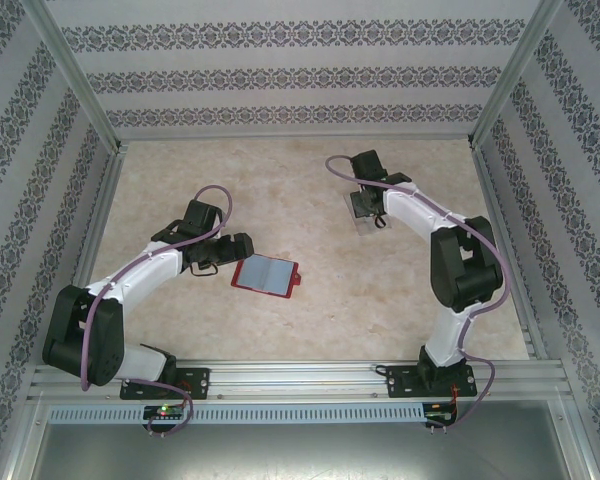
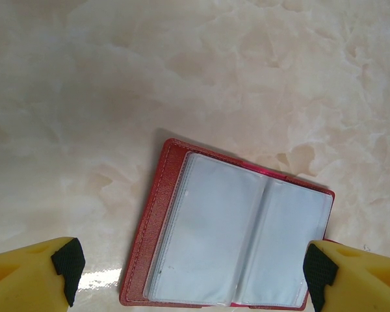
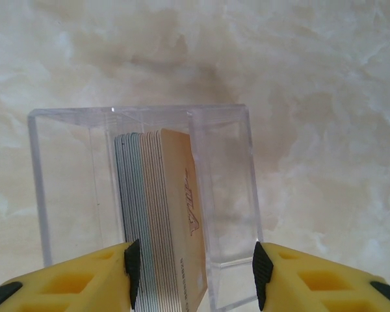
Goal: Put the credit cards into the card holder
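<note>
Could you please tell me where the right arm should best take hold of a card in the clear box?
Probably the upper edge of the beige end card, fingers coming straight down: the cards stand on edge, packed in the open-topped clear box, whose walls block their sides.

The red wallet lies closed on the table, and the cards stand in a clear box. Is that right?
Not quite. The wallet lies open, not closed, with its pockets facing up, as the left wrist view shows. The rest holds: it is on the table, and the cards stand in a clear box.
</note>
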Controlling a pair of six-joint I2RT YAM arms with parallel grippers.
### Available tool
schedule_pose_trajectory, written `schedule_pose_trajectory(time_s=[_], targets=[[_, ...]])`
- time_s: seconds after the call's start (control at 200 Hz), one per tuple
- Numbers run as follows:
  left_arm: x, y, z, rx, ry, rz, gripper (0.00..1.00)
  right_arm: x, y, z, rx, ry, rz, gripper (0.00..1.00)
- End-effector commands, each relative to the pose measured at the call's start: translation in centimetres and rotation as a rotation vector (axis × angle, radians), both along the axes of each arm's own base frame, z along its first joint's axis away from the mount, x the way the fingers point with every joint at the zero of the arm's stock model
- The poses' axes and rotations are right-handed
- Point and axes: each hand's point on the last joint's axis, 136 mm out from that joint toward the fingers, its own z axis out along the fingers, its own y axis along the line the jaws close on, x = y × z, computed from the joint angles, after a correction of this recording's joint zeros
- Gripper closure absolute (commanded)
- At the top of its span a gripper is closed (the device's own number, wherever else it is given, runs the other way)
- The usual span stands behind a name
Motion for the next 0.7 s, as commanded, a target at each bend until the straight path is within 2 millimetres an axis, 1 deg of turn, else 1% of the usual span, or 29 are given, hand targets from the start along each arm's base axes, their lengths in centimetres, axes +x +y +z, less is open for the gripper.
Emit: schedule_pose_trajectory(time_s=[0.0,0.185,0.275,0.415,0.505,0.694], targets=[[-0.6,0.5,-0.2,0.0,0.015,0.011,0.11,0.4,1.1,2.4,0.022,-0.045,0.049,0.49],[-0.4,0.4,-0.1,-0.002,0.011,0.008,0.11,0.6,1.7,0.1,0.053,0.036,0.047,0.49],[-0.4,0.4,0.0,0.0,0.009,0.008,0.11,0.7,1.1,-1.0,0.043,0.057,0.028,0.49],[-0.5,0.4,-0.1,0.002,0.013,0.004,0.11,0.8,-0.1,-2.0,0.021,0.078,-0.006,0.49],[-0.4,0.4,-0.1,0.003,0.011,0.003,0.11,0.8,-1.0,-2.1,-0.018,0.074,-0.027,0.49],[-0.3,0.3,0.0,-0.003,0.011,0.0,0.11,1.0,-2.0,-0.8,-0.058,0.027,-0.062,0.49]])
